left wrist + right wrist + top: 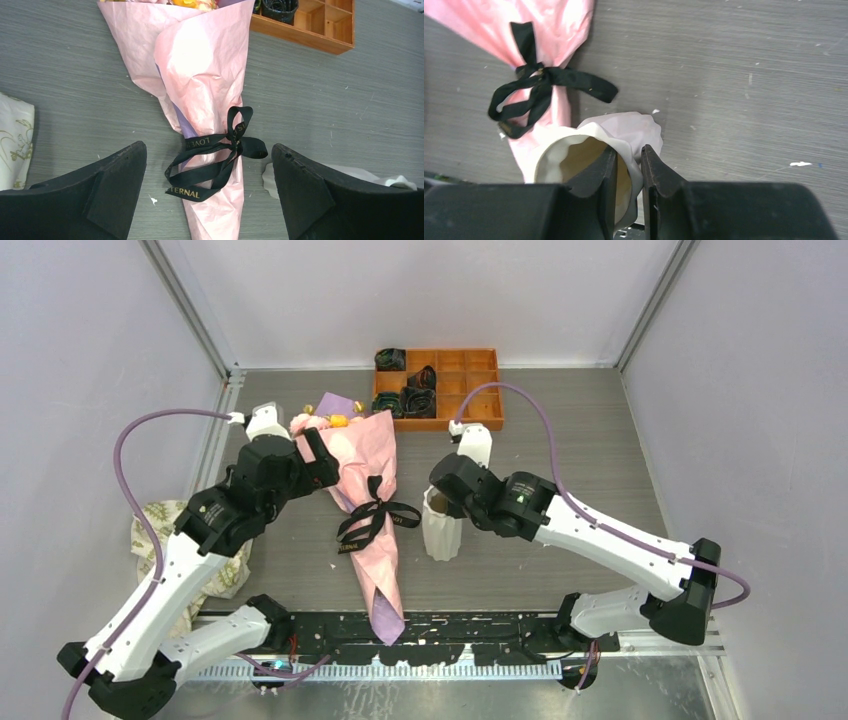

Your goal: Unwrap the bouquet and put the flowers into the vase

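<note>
The bouquet (365, 475) lies along the table, a pink paper cone (205, 80) with purple showing inside. A black ribbon (220, 155) is tied in a bow round its narrow part. Pink and yellow flowers (325, 421) peek out at the far, wide end (192, 4). My left gripper (207, 150) hovers open over the ribbon, one finger on each side of the cone. The white ribbed vase (441, 533) stands upright just right of the bouquet. My right gripper (629, 152) is shut on the vase rim (624, 131), one finger inside and one outside.
An orange compartment tray (470, 380) with dark rolled fabric coils (415, 400) sits at the back of the table. A beige leaf-print cloth (165, 540) lies crumpled at the left edge. Grey walls enclose the table on three sides.
</note>
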Controlling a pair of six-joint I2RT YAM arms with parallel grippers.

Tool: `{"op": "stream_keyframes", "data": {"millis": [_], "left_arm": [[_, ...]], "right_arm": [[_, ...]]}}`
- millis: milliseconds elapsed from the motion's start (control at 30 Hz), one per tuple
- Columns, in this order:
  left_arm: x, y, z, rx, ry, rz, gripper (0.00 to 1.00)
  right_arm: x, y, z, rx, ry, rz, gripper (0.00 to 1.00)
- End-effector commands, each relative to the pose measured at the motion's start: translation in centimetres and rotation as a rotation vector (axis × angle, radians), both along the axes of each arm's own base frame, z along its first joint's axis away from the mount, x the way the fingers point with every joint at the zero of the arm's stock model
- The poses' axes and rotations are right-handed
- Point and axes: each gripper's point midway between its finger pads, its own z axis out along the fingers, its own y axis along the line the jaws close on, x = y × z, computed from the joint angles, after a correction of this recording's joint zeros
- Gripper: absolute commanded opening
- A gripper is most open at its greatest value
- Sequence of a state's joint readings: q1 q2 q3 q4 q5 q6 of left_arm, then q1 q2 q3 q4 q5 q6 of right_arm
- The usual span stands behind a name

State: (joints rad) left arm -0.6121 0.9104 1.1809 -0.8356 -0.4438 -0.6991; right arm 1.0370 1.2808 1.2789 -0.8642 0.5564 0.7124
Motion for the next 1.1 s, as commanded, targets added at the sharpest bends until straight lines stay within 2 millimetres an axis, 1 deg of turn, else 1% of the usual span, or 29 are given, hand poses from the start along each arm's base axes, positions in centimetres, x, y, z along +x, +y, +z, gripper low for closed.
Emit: {"op": "stream_keyframes", "data": {"millis": [0, 133, 233, 367, 533, 700, 833, 933, 1067], "left_arm": [[1.0, -0.9, 0.9, -0.049, -0.046, -0.004, 0.94], [1.3, -1.4, 0.4, -0.051, -0.035, -0.016, 0.94], [1.5, -1.7, -0.1, -0.052, -0.027, -0.020, 0.94], [1.9, -2.3, -1.0, -0.056, -0.011, -0.032, 0.94], [2.3, -3.1, -2.1, -0.056, 0.017, -0.051, 0.94], [2.7, -3.5, -3.2, -0.048, 0.032, -0.055, 0.94], [3.2, -3.9, -4.1, -0.036, 0.047, -0.057, 0.94], [3.5, -4.0, -4.6, -0.026, 0.058, -0.056, 0.94], [3.8, -4.3, -5.3, -0.012, 0.077, -0.058, 0.94]], "right_arm": [[2.8, -2.9, 2.1, -0.016, -0.069, -0.072, 0.01], [5.3, -5.1, 2.1, -0.004, -0.066, -0.139, 0.01], [7.1, -6.8, 2.5, -0.002, -0.076, -0.188, 0.01], [9.4, -8.3, 3.0, 0.013, -0.078, -0.233, 0.01], [12.0, -10.1, 2.5, 0.050, -0.062, -0.285, 0.01], [14.5, -11.9, 3.3, 0.084, -0.076, -0.329, 0.01], [16.1, -12.3, 4.3, 0.083, -0.096, -0.326, 0.01], [16.8, -12.2, 4.8, 0.084, -0.105, -0.320, 0.01], [17.2, -11.7, 4.4, 0.095, -0.091, -0.312, 0.01]]}}
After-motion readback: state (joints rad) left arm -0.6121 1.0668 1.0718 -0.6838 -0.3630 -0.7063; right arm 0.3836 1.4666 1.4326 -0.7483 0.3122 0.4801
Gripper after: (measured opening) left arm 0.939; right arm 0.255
